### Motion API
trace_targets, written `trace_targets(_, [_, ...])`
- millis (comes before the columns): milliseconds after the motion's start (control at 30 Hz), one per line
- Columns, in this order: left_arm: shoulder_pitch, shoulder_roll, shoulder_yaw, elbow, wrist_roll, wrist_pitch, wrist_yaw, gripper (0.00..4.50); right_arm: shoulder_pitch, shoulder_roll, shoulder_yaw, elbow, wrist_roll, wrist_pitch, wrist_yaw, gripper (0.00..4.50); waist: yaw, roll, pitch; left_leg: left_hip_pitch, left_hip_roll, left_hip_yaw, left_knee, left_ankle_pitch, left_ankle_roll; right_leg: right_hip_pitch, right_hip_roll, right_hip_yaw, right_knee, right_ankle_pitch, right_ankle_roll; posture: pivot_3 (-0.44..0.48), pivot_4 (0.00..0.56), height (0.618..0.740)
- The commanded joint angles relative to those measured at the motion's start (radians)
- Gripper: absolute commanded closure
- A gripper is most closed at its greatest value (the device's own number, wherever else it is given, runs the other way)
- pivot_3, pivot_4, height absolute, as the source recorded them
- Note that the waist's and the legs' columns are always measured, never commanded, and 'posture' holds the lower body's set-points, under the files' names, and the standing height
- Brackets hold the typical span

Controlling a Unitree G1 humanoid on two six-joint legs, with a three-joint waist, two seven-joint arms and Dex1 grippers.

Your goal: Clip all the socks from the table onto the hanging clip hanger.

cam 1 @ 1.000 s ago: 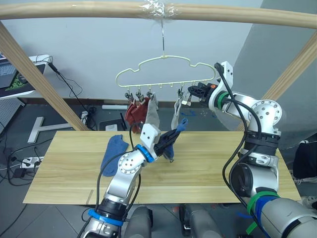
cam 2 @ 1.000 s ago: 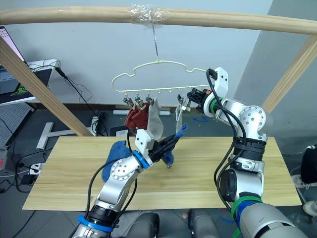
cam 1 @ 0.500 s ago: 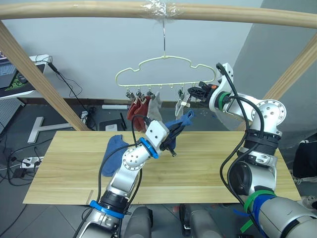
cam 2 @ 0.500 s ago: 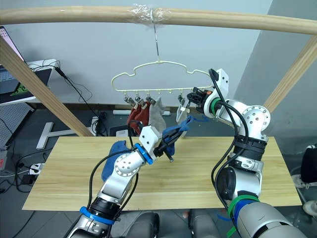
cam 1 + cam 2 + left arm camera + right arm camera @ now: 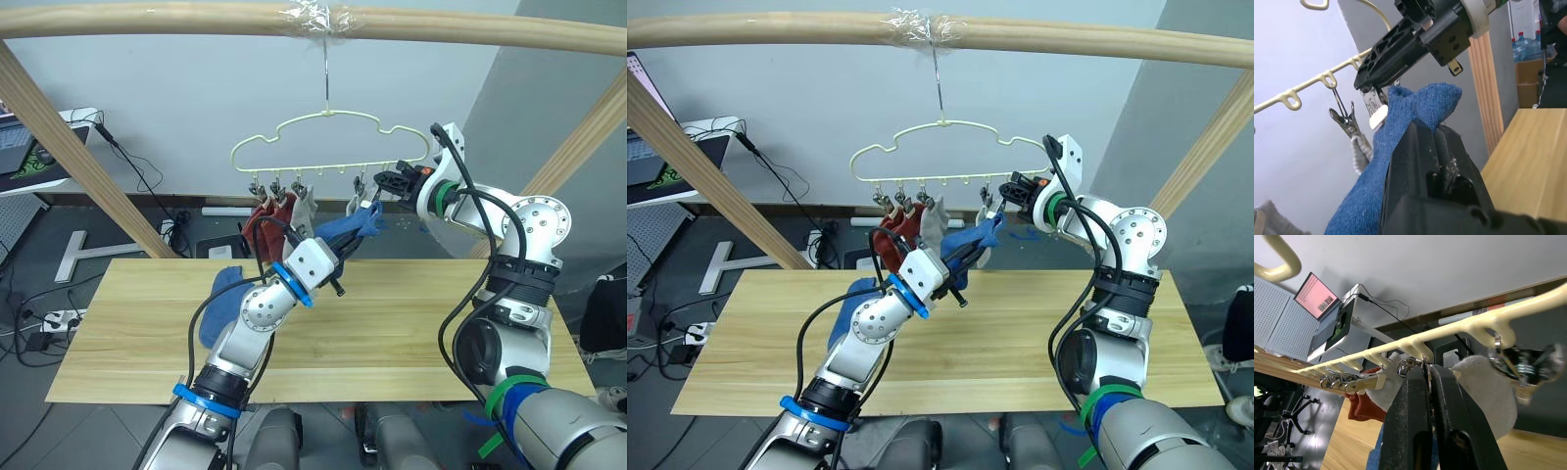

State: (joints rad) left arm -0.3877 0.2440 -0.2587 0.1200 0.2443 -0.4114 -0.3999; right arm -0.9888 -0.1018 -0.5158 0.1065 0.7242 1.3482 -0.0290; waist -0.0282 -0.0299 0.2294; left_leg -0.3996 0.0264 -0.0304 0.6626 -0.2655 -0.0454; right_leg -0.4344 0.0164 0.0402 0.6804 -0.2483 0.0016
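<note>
Bright, even light — soft shadows, wrist views' foregrounds blurred.

Both arms are built of silver-grey metal segments with round joint housings dotted with small screws. Black cables loop along each one. The left arm carries blue bands and a white wrist block; the right carries green bands. The left pincer [image 5: 338,262] and right pincer [image 5: 384,181] have black fingers.

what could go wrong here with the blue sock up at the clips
The left gripper holds the blue sock by a small fold near its tip, so it could slip out before a clip bites. The right gripper is pinching a clip on the clip hanger, which hangs freely by its hook and may swing, spoiling alignment.
</note>
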Motion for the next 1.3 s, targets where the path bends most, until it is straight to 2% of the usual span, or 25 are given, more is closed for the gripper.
trace_targets(33, [-0.021, -0.001, -0.003, -0.011, 0.008, -0.032, 0.023, 4.49, 0.011, -0.014, -0.008, -0.001, -0.007, 0.002, -0.017, 4.5, 0.0, 0.0, 0.0, 0.0, 0.0, 0.0, 0.0, 0.0, 0.0, 0.0, 0.0, 0.0, 0.0, 0.0, 0.0, -0.019, 0.19, 0.74])
trace_targets(567, [-0.085, 0.007, -0.025, 0.067, 0.091, -0.093, 0.078, 4.49, -0.002, 0.0, -0.043, 0.001, 0.026, 0.032, -0.016, 4.5, 0.001, 0.0, 0.0, 0.0, 0.0, 0.0, 0.0, 0.0, 0.0, 0.0, 0.0, 0.0, 0.0, 0.0, 0.0, -0.02, 0.191, 0.74])
trace_targets(667, [-0.087, 0.005, -0.027, 0.07, 0.088, -0.098, 0.079, 4.5, -0.004, 0.004, -0.055, 0.002, 0.032, 0.032, -0.016, 3.66, 0.0, 0.0, 0.0, 0.0, 0.0, 0.0, 0.0, 0.0, 0.0, 0.0, 0.0, 0.0, 0.0, 0.0, 0.0, -0.02, 0.191, 0.74])
trace_targets(933, [-0.097, 0.01, -0.027, 0.076, 0.08, -0.106, 0.069, 4.5, -0.011, 0.01, -0.089, -0.001, 0.048, 0.055, -0.025, 0.7, -0.003, 0.0, 0.0, -0.001, 0.001, 0.002, -0.001, 0.0, 0.0, -0.002, 0.0, 0.001, 0.0, 0.0, 0.0, -0.023, 0.19, 0.74])
trace_targets(967, [-0.098, 0.009, -0.027, 0.077, 0.077, -0.106, 0.067, 4.5, -0.011, 0.01, -0.089, -0.001, 0.049, 0.055, -0.024, 0.54, -0.004, 0.0, 0.0, -0.001, 0.001, 0.002, -0.001, 0.0, 0.0, -0.002, 0.0, 0.001, 0.0, 0.0, 0.0, -0.025, 0.19, 0.74])
trace_targets(1000, [-0.098, 0.005, -0.027, 0.075, 0.068, -0.1, 0.061, 4.5, -0.011, 0.009, -0.09, -0.004, 0.053, 0.052, -0.02, 0.08, -0.004, 0.0, 0.0, -0.001, 0.001, 0.002, -0.001, 0.0, 0.0, -0.002, 0.0, 0.001, 0.0, 0.0, 0.0, -0.025, 0.19, 0.74])
trace_targets(1167, [-0.098, -0.015, -0.026, 0.072, 0.028, -0.07, 0.037, 4.5, -0.008, -0.005, -0.084, -0.015, 0.078, 0.035, 0.014, 0.03, -0.004, 0.0, 0.0, -0.001, 0.001, 0.002, -0.001, 0.0, 0.0, -0.002, 0.0, 0.001, 0.0, 0.0, 0.0, -0.025, 0.19, 0.74])
trace_targets(1300, [-0.098, -0.078, -0.01, 0.059, -0.08, 0.032, -0.006, 4.5, 0.044, -0.107, 0.007, -0.079, 0.103, 0.019, 0.171, 0.03, -0.003, 0.0, 0.0, -0.002, 0.0, 0.002, -0.001, 0.0, 0.0, -0.002, 0.0, 0.001, 0.0, 0.0, 0.0, -0.023, 0.189, 0.74])
